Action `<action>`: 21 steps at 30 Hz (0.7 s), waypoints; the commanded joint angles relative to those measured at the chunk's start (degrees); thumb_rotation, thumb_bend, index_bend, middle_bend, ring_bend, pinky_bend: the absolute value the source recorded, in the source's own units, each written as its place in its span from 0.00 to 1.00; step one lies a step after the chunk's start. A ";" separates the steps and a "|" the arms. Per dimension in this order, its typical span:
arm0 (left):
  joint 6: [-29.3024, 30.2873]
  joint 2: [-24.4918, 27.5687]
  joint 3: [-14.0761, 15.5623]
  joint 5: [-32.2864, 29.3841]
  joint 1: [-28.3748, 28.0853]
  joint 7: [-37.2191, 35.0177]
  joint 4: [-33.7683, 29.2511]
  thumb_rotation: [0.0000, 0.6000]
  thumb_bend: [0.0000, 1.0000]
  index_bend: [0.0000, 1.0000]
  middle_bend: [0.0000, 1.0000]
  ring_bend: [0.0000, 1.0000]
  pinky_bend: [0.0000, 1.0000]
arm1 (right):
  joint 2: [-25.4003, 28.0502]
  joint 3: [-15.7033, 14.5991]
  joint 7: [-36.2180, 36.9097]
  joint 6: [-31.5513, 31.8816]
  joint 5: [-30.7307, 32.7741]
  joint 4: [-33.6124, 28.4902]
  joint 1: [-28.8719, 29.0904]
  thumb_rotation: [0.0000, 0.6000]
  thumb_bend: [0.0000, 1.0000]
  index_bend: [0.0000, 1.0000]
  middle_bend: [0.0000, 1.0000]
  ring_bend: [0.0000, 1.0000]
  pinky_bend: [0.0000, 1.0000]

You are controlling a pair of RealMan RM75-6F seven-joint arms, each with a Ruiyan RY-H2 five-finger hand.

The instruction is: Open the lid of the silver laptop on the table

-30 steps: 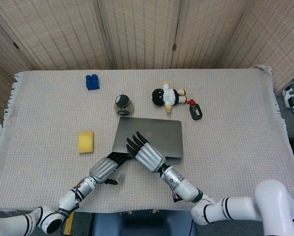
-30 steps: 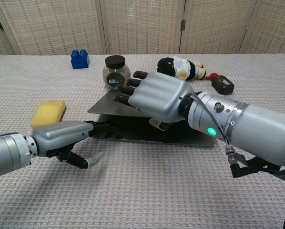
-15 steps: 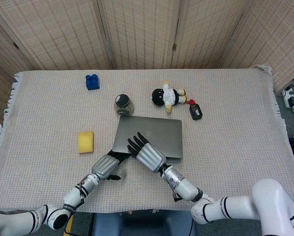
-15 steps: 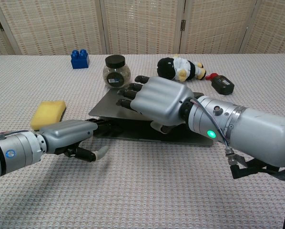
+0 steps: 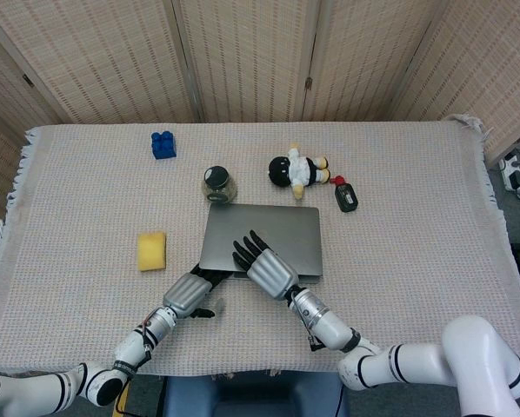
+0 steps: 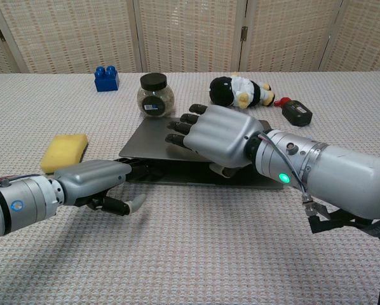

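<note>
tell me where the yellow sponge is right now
The yellow sponge lies on the tablecloth on the robot's left in the head view, beside the silver laptop and apart from it, just beyond the left hand.

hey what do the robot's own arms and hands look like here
Both hands, left hand and right hand, have smooth silver-grey shells with black fingers. The forearms are silver-grey cylinders; the right one carries a green light, a thin cable and a black cable. In the head view, the upper arms are white with black bands.

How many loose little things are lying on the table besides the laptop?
5: a blue block far left, a jar behind the laptop, a plush toy, a small black device to its right, a yellow sponge.
</note>
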 commanded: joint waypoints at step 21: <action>1.79 0.51 0.97 -0.82 -0.21 1.44 -1.45 0.31 0.61 0.00 0.00 0.00 0.00 | 6.44 8.16 4.90 3.59 4.44 -2.99 1.30 1.00 0.49 0.00 0.00 0.00 0.00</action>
